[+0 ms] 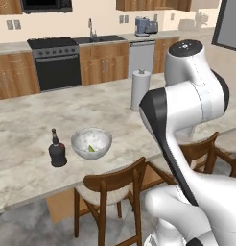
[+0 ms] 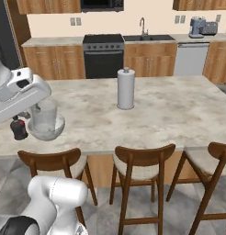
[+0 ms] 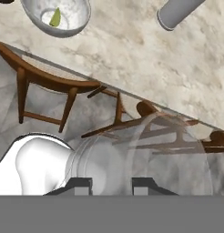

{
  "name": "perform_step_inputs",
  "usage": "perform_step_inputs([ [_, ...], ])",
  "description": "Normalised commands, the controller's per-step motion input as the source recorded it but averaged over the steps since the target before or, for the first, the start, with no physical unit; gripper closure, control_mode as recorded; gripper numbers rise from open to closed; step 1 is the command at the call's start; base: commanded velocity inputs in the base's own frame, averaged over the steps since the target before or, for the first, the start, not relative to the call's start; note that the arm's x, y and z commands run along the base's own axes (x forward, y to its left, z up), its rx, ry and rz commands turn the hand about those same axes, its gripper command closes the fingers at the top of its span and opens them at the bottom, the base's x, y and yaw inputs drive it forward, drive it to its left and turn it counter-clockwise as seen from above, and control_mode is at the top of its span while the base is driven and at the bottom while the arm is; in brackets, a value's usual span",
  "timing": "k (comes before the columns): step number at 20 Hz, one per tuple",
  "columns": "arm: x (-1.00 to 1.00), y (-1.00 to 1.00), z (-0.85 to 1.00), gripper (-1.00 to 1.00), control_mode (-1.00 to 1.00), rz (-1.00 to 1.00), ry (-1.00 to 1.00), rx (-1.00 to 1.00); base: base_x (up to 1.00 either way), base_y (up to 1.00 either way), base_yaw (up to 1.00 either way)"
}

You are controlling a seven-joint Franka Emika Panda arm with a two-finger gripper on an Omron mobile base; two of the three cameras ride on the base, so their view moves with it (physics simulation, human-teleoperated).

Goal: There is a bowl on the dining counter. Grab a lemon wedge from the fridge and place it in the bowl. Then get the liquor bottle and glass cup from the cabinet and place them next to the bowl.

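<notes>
Jaws part-closed, gripping the glass cup (image 3: 145,154).

Liquor bottle (image 1: 57,153) just left of bowl (image 1: 76,142) holding lemon wedge (image 1: 91,149).

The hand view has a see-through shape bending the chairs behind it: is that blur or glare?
Neither: in the hand view a clear glass cup sits between the fingers, so the chair shows through it, bent. In the right base view the same cup looks pale and hazy before the bowl. The left base view is evenly lit and sharp.
</notes>
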Motion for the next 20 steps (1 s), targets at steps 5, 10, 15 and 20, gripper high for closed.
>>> perform_step_inputs([
  [5, 0.68, 0.0, -0.15, 1.0, -1.0, 0.38, -0.05, 0.0, 0.0, 0.0, 0.0],
  [10, 0.8, 0.0, -0.31, 1.0, -1.0, 0.43, -0.04, 0.0, 0.0, 0.0, 0.0],
  [15, 0.85, 0.0, -0.55, 1.0, -1.0, 0.41, 0.0, 0.0, 0.0, 0.0, 0.0],
  [20, 0.76, -0.03, -0.55, 1.0, -1.0, 0.42, 0.0, 0.0, 0.0, 0.0, 0.0],
])
